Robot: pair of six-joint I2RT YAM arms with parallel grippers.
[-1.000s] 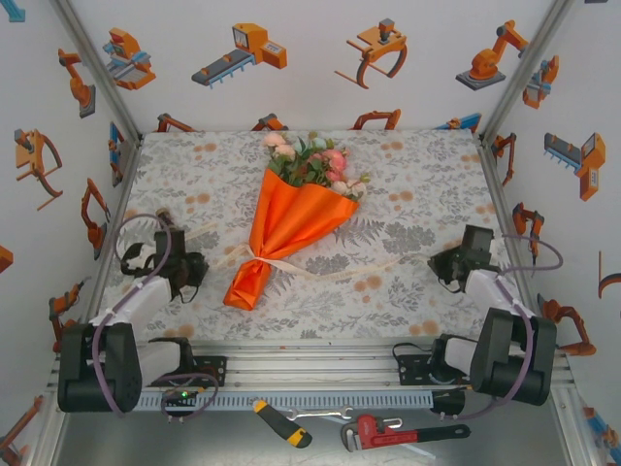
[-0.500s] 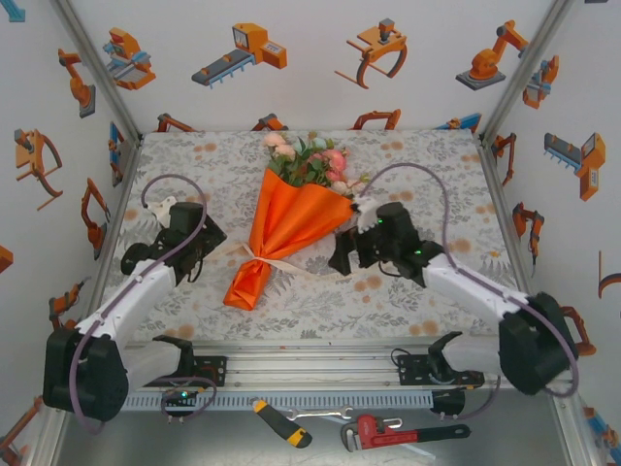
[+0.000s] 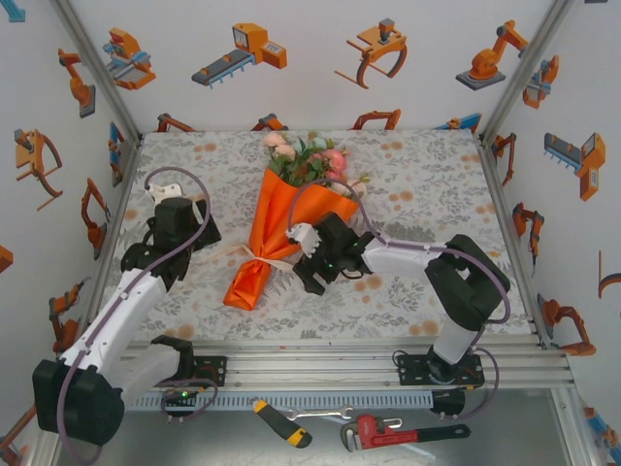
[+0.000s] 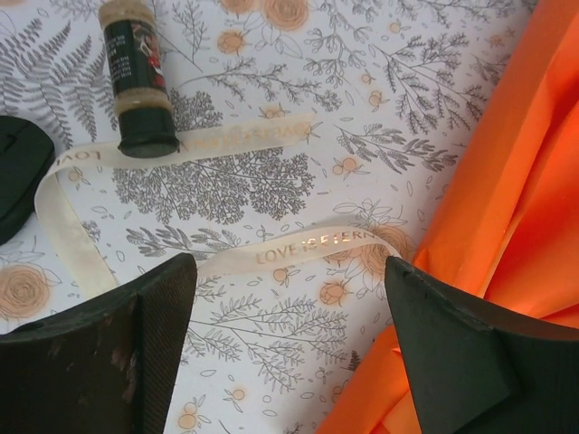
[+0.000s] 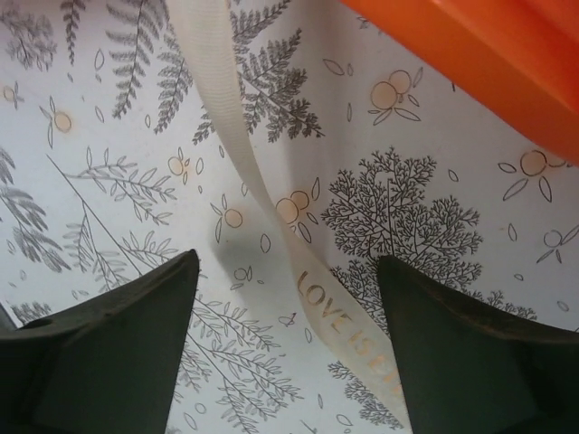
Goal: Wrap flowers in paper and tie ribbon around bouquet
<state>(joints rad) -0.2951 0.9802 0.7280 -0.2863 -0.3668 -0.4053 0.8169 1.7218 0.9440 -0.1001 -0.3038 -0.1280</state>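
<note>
Cream ribbon (image 5: 262, 217) lies — slack — between right hand's (image 5: 285, 262) fingers (image 5: 109, 362).

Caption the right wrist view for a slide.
Open right gripper poised over the cream ribbon on the floral tablecloth, orange paper at top right.

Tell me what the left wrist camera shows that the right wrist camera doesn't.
Left wrist camera: a small spice bottle with a black cap lying on the tablecloth, its cap end at the ribbon, which folds back in a loop at the left; also the open left end effector. Right wrist camera: the open right end effector, with one ribbon strand running down between its fingers. Both: the cream ribbon with gold LOVE lettering, an edge of the orange paper, and the floral tablecloth.
</note>
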